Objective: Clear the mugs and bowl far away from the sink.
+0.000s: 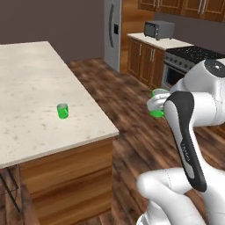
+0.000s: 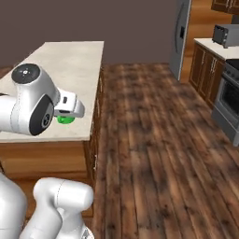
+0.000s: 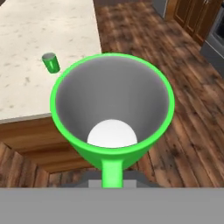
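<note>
Mug [image 3: 112,109] in the gripper [image 3: 113,177], clamped by its handle so the mouth stays up and faces the hand camera, carried over the wood floor [image 2: 158,140] just off the island worktop's [image 1: 30,88] near corner. That looks like transport toward a spot beside the other mug [image 1: 63,110], which stands near the worktop's near edge. The arm is folded, elbow high, the hand held out level toward the island.

mugs [image 3: 111,105]: glossy green | island top [image 1: 30,88]: speckled stone | floor [image 2: 154,140]: wood
</note>
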{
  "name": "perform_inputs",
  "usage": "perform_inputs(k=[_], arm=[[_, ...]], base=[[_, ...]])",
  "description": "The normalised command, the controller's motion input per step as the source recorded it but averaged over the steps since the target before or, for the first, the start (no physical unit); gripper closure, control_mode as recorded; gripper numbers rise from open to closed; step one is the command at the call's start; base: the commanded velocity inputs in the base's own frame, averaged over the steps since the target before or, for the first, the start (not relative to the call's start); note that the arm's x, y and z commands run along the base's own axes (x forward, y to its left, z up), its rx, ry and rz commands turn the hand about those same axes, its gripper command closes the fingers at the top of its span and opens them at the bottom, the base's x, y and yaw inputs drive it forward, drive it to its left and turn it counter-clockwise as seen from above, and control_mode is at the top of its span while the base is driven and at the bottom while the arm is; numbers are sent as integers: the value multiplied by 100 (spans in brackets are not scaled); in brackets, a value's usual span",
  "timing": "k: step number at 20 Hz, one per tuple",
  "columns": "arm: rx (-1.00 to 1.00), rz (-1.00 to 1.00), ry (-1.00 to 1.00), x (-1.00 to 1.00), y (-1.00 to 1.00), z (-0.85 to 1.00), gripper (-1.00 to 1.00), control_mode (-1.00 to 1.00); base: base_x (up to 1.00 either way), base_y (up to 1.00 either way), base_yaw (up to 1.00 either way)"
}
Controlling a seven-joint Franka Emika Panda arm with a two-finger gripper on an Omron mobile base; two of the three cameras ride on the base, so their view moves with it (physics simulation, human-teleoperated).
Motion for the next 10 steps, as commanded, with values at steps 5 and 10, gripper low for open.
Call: perform_inputs(k=[5, 10], arm=[[0, 0, 0, 0, 0, 0, 100, 100], [0, 0, 0, 0, 0, 0, 100, 100]], base=[[0, 100, -3], [-11, 52, 0]])
